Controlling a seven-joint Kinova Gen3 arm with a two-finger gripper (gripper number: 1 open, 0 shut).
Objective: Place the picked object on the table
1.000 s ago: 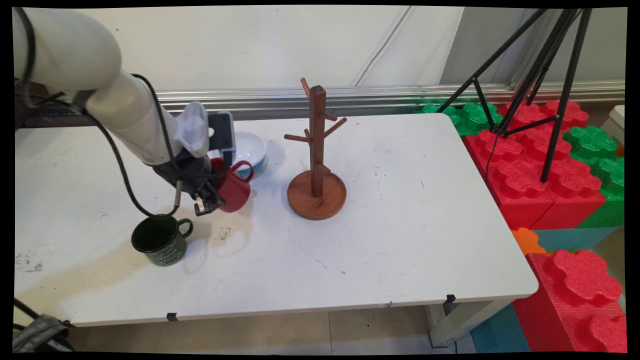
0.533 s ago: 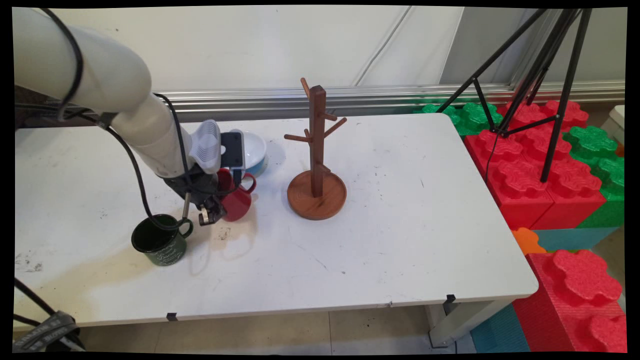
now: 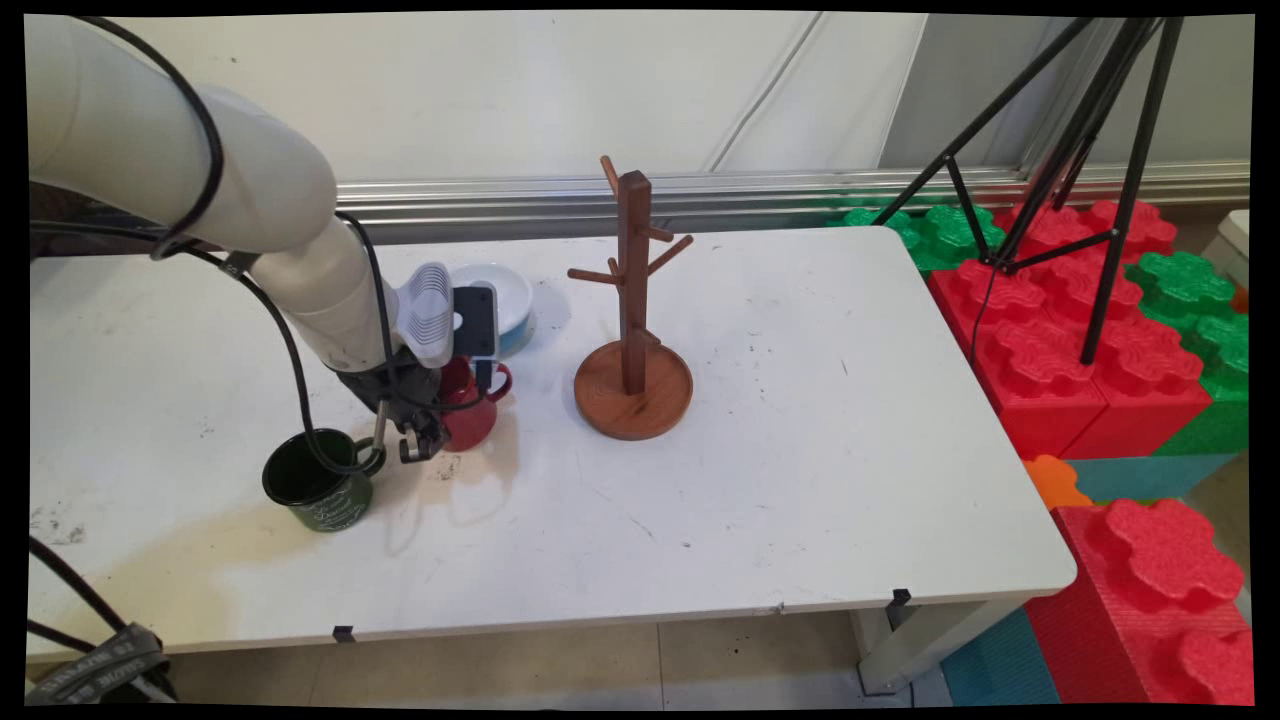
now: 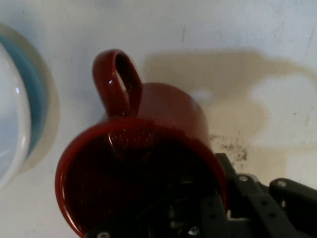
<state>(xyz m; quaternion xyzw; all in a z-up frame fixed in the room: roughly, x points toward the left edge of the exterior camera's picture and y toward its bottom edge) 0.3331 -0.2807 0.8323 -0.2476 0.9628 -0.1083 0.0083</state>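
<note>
the end effector point(image 3: 428, 432) pinches the rim of a red mug point(image 3: 470, 405), one finger inside the cup and one outside its wall, as the hand view shows; the mug point(image 4: 143, 163) is tilted, low over the white table point(image 3: 780, 420) on its left half, handle point(image 4: 118, 82) pointing to the right; whether its base touches the table cannot be told; a white and blue bowl point(image 3: 500, 300) sits just behind it, near the far edge; a dark green mug point(image 3: 320, 485) stands upright just beside the end effector on the near-left; a wooden mug tree point(image 3: 632, 330) stands near the red mug to its right, pegs bare; red and green foam blocks point(image 3: 1090, 340) and a black tripod point(image 3: 1090, 150) lie beyond the table's right end
</note>
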